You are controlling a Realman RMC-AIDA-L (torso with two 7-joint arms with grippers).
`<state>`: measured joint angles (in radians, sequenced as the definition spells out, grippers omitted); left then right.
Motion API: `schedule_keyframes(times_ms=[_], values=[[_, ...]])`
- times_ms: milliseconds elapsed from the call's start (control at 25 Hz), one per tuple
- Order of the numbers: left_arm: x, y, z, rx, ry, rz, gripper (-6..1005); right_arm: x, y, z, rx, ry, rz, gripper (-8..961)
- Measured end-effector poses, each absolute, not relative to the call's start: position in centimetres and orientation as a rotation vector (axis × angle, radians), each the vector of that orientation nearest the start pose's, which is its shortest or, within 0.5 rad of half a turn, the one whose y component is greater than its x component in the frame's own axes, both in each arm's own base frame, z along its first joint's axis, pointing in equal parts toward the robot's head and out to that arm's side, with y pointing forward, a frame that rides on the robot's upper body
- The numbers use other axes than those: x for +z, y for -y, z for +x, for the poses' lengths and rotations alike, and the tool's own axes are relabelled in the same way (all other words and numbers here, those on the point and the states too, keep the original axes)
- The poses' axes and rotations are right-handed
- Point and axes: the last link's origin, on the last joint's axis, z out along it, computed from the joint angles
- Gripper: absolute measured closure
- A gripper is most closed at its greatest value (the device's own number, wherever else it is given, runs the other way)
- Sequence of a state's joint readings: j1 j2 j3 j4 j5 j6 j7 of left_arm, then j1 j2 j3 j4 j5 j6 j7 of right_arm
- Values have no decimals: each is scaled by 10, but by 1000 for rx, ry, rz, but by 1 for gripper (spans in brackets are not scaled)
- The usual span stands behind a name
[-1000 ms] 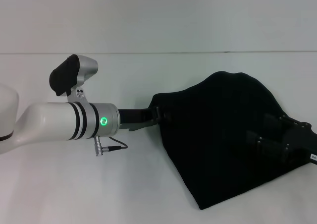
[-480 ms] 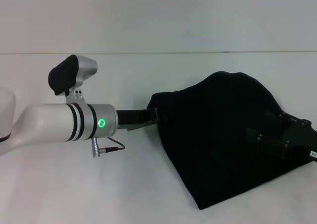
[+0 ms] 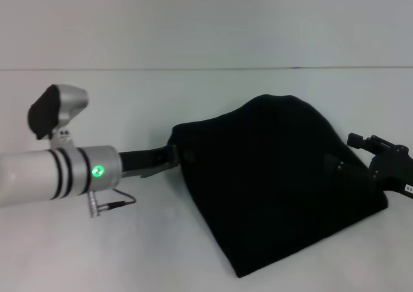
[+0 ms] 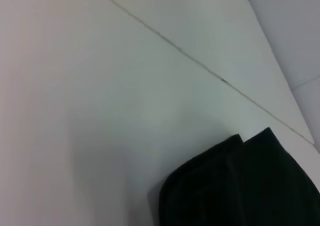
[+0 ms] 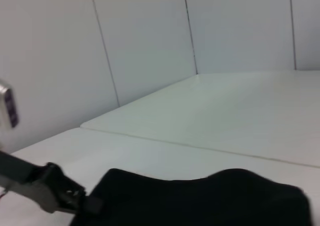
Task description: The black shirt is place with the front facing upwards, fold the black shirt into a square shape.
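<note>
So the left gripper point(image 3: 173, 155) is pinched onto the left edge of the black shirt point(image 3: 277, 182), bunched on the white table point(image 3: 129, 253), while the right gripper point(image 3: 361, 169) is open over its right side.

Right wrist view. Black shirt point(image 5: 200, 198): a dark, rounded mound of cloth along the lower edge, plain surface, no lettering visible. Left gripper point(image 5: 75, 198): dark fingers reaching in from the side, tips meeting the cloth's edge (exact grip unclear). White table point(image 5: 210, 126): broad, bare surface with one thin seam running across. White panelled wall point(image 5: 150, 41): behind, vertical joints showing.
</note>
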<state>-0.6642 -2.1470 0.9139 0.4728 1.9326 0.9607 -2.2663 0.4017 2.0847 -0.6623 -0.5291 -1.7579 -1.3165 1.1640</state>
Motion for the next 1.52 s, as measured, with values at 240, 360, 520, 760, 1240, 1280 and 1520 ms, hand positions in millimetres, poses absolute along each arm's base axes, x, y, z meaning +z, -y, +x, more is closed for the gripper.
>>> schedule_keyframes(times_ms=[240,360,520,760,1240,1280,1520], values=[[-49,-366,-278,-667,1790,-2069,949,1,-327,317,698,-711,-2316,104],[-33,-365,-292,-666,1785,-2042,949,1,-330,316,696,-722,-2309,104],[-22,-371,-297,-640,1767,-2038,949,0,-333,314,695,-727,-2307,104],[-22,-395,-279,-611,1651,-2079,949,-6,-336,312,689,-737,-2312,103],[-35,-424,-261,-568,1514,-1987,926,-12,-338,311,675,-745,-2323,103],[-35,-424,-262,-570,1512,-1981,915,-12,-338,311,675,-744,-2323,103],[-30,-422,-263,-582,1474,-1997,621,-12,-339,312,670,-743,-2318,103]])
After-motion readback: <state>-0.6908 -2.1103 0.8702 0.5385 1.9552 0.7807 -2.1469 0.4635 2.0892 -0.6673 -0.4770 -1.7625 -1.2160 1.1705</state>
